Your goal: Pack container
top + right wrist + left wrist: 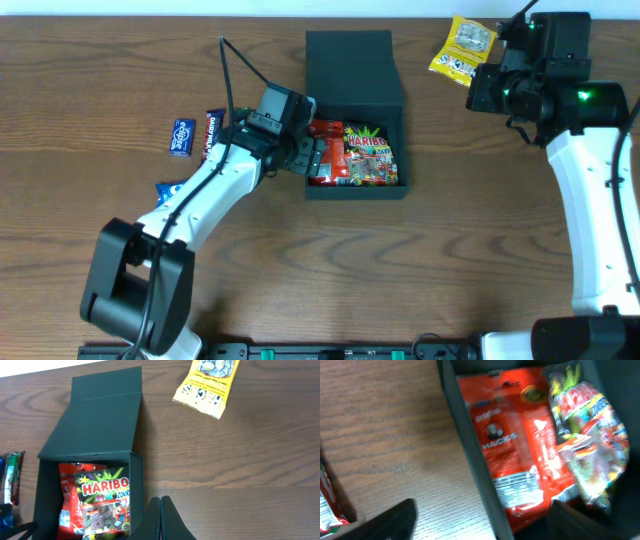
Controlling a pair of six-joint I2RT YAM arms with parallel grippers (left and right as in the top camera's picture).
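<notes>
Box: the dark box (356, 191) sits on the table (480, 250), near the middle and a bit toward the far edge.
Lid: the lid (352, 65) is open and lies back flat behind the box.
Inside the box: a red packet (515, 460) lies on the left. A gummy bag (104, 500) lies on the right, partly on top of the red one.
Left gripper: the left gripper (316, 158) is at the left wall of the box. Its jaws are wide apart and hold nothing. One finger (390, 520) is outside over the table, and the other is over the inside of the box.
Right gripper: the right gripper (160, 517) is well to the right of the box. Its jaws are pressed tight together with nothing between them.
Yellow packet: the yellow packet (206, 382) lies on the table, to the right of the lid.
Left of the box: a blue packet (182, 136) and a candy bar (213, 130) lie side by side. A second blue packet (168, 188) peeks out from under the left arm.
</notes>
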